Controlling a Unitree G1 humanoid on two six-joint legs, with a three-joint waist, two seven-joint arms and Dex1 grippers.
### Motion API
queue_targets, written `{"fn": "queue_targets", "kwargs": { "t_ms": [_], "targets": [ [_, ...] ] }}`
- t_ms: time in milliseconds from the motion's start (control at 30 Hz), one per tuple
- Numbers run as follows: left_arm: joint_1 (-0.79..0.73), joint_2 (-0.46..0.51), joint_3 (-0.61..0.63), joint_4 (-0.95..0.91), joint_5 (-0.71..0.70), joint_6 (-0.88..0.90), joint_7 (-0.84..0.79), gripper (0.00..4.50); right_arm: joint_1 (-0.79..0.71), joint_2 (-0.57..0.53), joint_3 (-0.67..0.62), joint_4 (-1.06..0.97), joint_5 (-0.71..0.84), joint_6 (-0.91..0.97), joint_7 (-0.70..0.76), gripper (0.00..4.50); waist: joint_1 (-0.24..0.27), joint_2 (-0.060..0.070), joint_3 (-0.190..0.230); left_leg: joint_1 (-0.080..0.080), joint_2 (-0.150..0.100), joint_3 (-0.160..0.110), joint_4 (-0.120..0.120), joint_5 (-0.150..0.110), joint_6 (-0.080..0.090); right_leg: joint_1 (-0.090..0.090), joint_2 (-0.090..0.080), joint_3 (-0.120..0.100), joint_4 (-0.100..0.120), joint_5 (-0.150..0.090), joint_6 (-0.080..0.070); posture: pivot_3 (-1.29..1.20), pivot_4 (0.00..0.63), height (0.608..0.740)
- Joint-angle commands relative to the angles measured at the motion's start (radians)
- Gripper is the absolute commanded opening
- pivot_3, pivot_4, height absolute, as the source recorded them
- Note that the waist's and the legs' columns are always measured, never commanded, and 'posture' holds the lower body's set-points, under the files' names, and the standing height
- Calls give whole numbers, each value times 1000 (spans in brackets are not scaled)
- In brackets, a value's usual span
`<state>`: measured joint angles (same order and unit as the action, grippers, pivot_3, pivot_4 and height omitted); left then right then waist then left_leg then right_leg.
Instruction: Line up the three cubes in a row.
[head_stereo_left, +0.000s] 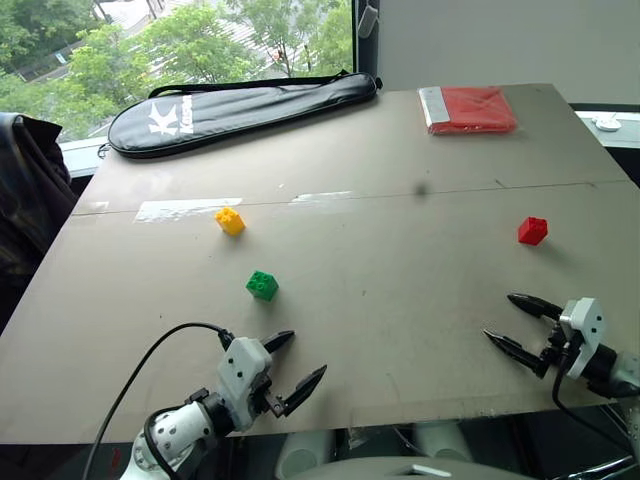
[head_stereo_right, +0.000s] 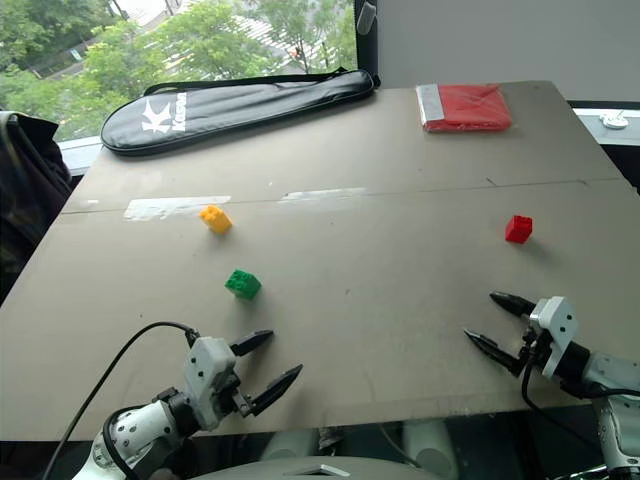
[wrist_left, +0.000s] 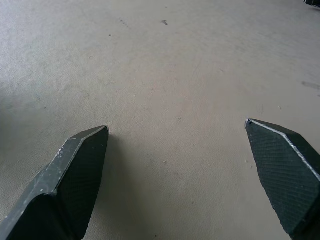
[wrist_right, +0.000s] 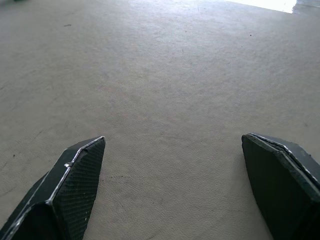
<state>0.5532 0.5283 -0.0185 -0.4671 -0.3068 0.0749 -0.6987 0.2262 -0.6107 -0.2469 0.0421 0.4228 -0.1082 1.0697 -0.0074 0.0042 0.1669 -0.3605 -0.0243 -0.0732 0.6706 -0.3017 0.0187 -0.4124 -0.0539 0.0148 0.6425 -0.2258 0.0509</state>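
Note:
Three studded cubes lie apart on the grey table (head_stereo_left: 400, 250). The yellow cube (head_stereo_left: 230, 220) is at the left, the green cube (head_stereo_left: 262, 285) sits a little nearer and to its right, and the red cube (head_stereo_left: 532, 231) is far off at the right. My left gripper (head_stereo_left: 303, 358) hovers open near the table's front edge, below the green cube, with nothing between its fingers (wrist_left: 75, 170). At the front right my right gripper (head_stereo_left: 503, 321) is open too, empty, below and slightly left of the red cube.
A black racket bag (head_stereo_left: 240, 108) lies along the table's back left edge. A flat red cloth packet (head_stereo_left: 468, 108) rests at the back right. A dark garment (head_stereo_left: 25, 190) hangs off the left side. A black cable (head_stereo_left: 150, 365) loops by my left arm.

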Motion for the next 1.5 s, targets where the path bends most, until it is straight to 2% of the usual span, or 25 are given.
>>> {"fn": "queue_targets", "kwargs": {
  "t_ms": [33, 100, 167, 267, 300, 433, 633, 767, 967, 1167, 1300, 1500],
  "targets": [
    [14, 11, -28, 69, 20, 3, -29, 4458, 20, -4, -8, -10, -9, -19, -4, 4500, 0, 0, 0, 0, 0, 0, 0, 0, 0, 1, 0, 0, 0, 0, 0, 0, 150, 701],
    [8, 9, -29, 87, 22, -9, -35, 4458, 23, -5, -4, -9, -16, -29, -6, 4500, -1, 0, -1, -2, -1, -1, 0, 0, 0, 2, -1, -1, 0, 0, 0, 0, 150, 701],
    [4, 8, -32, 103, 25, -21, -41, 4458, 23, -1, -5, -8, -22, -36, -17, 4500, -9, 3, -2, -1, -6, -10, 0, 0, 0, 8, -10, -10, 0, 0, 0, 0, 150, 701],
    [2, 8, -32, 126, 26, -41, -47, 4458, 21, 6, -10, -12, -10, -24, -30, 4500, -28, 5, -6, -1, -35, -53, -1, 4, 7, 24, -43, -51, 11, -18, 8, 0, 150, 701],
    [1, 8, -31, 135, 26, -48, -50, 4458, 19, 7, -12, -11, -9, -22, -37, 4500, -25, 5, -7, 4, -40, -58, 1, 5, 8, 21, -46, -54, 18, -23, 10, 0, 150, 701],
    [-1, 7, -35, 162, 31, -75, -58, 4458, 7, -3, -18, 2, -11, -25, -37, 4500, -12, 7, -9, 0, -39, -52, -1, 5, 6, 17, -44, -42, 19, -22, 12, 0, 150, 701],
    [-28, 17, -34, 210, 34, -113, -86, 4458, 9, -15, -48, -19, 3, 0, -64, 4500, -4, 7, -9, 0, -36, -46, -2, 5, 6, 17, -44, -37, 19, -24, 8, 0, 150, 701],
    [-57, 42, -32, 170, 12, -93, -115, 4458, 26, -28, -94, -40, 21, 19, -91, 4500, 1, 7, -8, 0, -36, -45, -2, 5, 6, 17, -44, -36, 18, -24, 8, 0, 150, 701],
    [-148, 154, -25, -27, -138, 100, -196, 4458, -42, -49, -176, -33, 9, 79, -221, 4500, 2, 5, -4, 0, -36, -44, -1, 5, 6, 16, -44, -35, 19, -24, 9, 0, 150, 701],
    [-308, 245, 0, -144, -212, 266, -209, 4458, -181, -60, -147, 23, -43, 208, -351, 4500, 4, -1, 0, -4, -37, -43, -1, 6, 6, 7, -39, -35, 18, -18, 7, 0, 150, 701],
    [-458, 277, 17, -190, -264, 358, -199, 4458, -327, -14, -142, 78, -78, 301, -522, 4500, 2, -2, 1, -9, -37, -40, -1, 6, 6, 2, -39, -32, 18, -18, 7, 0, 150, 701],
    [-597, 308, 44, -243, -349, 477, -185, 4458, -408, 58, -156, 60, -59, 427, -666, 4500, 2, -2, 1, -15, -37, -40, -1, 8, 1, -4, -39, -32, 18, -17, 7, 0, 150, 701]
  ]
}}
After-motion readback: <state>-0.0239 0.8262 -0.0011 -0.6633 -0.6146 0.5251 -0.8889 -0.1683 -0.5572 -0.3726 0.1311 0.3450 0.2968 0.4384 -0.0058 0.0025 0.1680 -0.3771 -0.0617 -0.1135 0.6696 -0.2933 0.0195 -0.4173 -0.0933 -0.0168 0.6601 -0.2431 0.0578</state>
